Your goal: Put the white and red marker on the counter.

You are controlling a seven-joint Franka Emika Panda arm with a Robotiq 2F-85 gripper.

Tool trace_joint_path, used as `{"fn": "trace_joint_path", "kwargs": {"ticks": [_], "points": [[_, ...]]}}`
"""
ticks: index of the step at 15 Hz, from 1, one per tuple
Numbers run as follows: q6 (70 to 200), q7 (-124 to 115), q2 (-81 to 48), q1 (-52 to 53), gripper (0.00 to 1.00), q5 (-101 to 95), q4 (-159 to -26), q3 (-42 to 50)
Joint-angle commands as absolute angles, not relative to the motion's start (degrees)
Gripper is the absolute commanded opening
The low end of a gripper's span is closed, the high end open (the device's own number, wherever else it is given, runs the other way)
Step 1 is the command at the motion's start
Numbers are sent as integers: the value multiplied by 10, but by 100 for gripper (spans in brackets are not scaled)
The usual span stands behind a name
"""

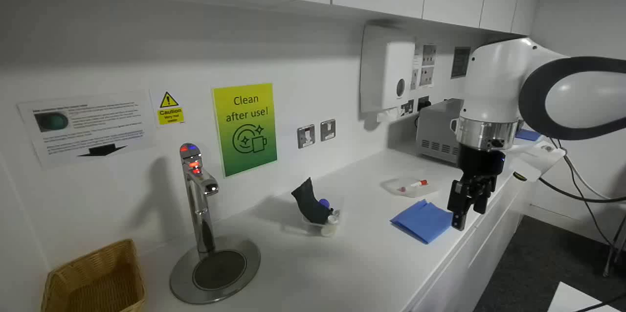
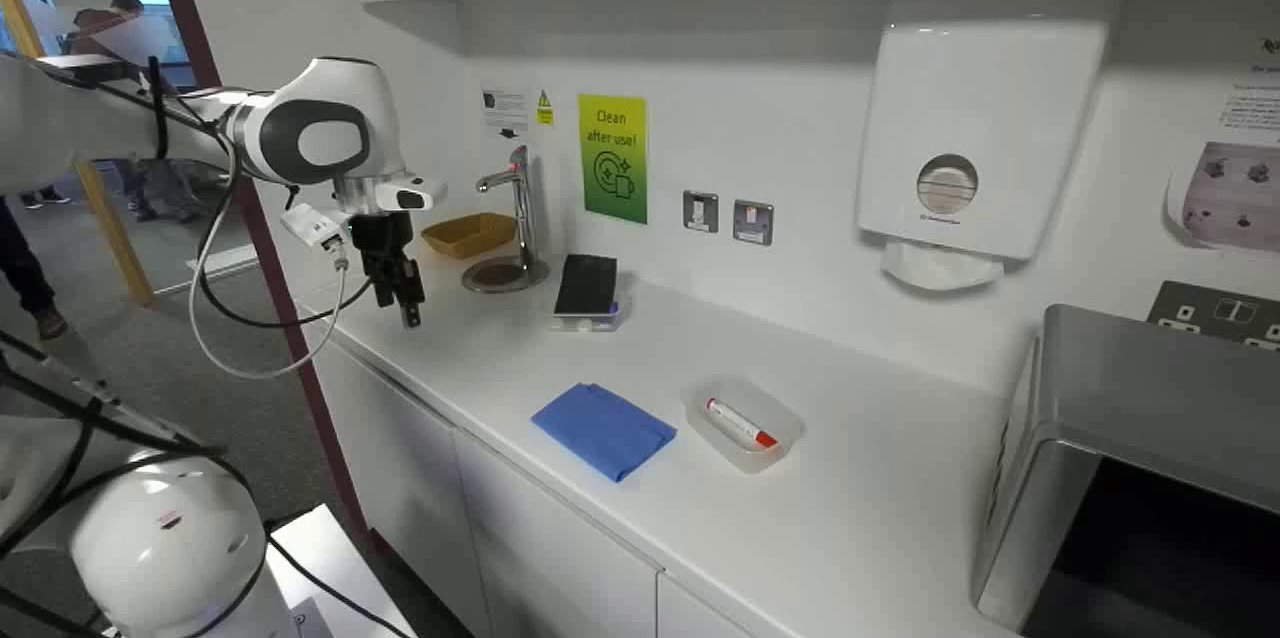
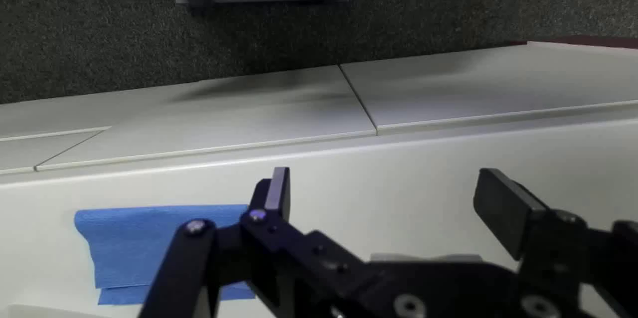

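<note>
Marker (image 2: 739,422), slim, white, red ends

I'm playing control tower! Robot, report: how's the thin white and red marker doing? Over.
Black gripper open, holding nothing. Marker inside translucent rectangular plastic tub, not yet on smooth white counter. Tub possibly in the way.

- White and red marker (image 2: 740,422): one
- Clear plastic tubs (image 2: 768,410): two
- Folded blue cloth (image 2: 604,430): one; second blue patch (image 1: 528,135) unclear
- Wicker basket (image 2: 473,238): one
- Tap (image 1: 199,204): one
- Green poster (image 1: 247,128): one
- Switch plates (image 1: 306,136) beside it: two
- Paper dispenser (image 2: 985,118): one
- Grey appliance (image 2: 1165,398): one
- Counter (image 2: 870,518): one
- End effector (image 1: 470,217): one
</note>
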State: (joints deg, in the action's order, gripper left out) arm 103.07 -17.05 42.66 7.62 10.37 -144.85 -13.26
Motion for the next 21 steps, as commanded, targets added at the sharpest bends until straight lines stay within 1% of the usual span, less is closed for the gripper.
{"fn": "trace_joint_path", "kwargs": {"ticks": [1,10,17,21], "points": [[1029,-170,426,75,100,104,-1447,-134],[1038,-192,427,65,100,107,-1448,-136],[1053,-320,428,-11,100,117,-1459,-112],[1092,-354,409,-69,100,109,-1471,-79]]}}
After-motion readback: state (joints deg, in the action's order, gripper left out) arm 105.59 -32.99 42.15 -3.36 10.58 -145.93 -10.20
